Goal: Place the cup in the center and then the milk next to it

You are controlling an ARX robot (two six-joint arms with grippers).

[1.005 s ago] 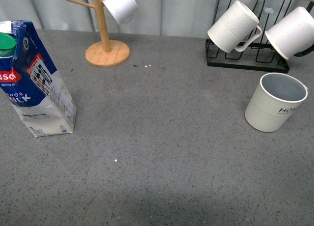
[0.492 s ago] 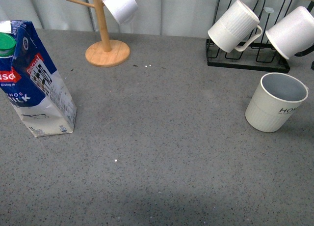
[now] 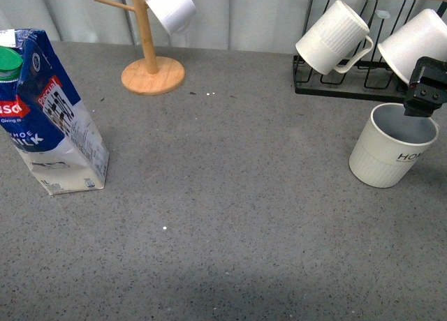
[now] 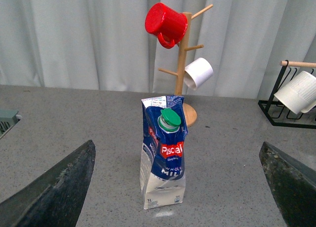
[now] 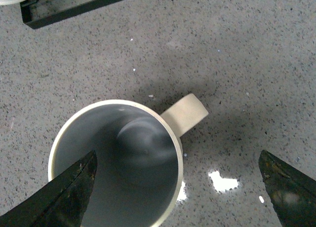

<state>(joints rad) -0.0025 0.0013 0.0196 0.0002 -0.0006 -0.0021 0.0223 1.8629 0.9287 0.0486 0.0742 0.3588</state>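
The cup [image 3: 387,150], off-white with "HOME" lettering, stands upright at the right of the grey table. In the right wrist view I look down into its grey inside [image 5: 131,155], and its handle [image 5: 185,113] points away from the rim. My right gripper [image 3: 424,91] hovers open just above the cup's far right rim; its fingers [image 5: 74,192] spread wide, one over the cup and one over bare table. The milk [image 3: 52,118], a blue and white carton with a green cap, stands at the far left. My left gripper [image 4: 173,187] is open and faces the milk [image 4: 165,158] from a distance.
A wooden mug tree [image 3: 148,56] at the back left holds a white mug [image 3: 171,7] and a red mug [image 4: 166,23]. Behind the cup, a black rack [image 3: 349,87] carries a ribbed white mug [image 3: 332,38] and a plain one [image 3: 412,45].
My right gripper has come into the front view from the right edge and now hangs over the cup's rim. The cup and the milk have not moved.
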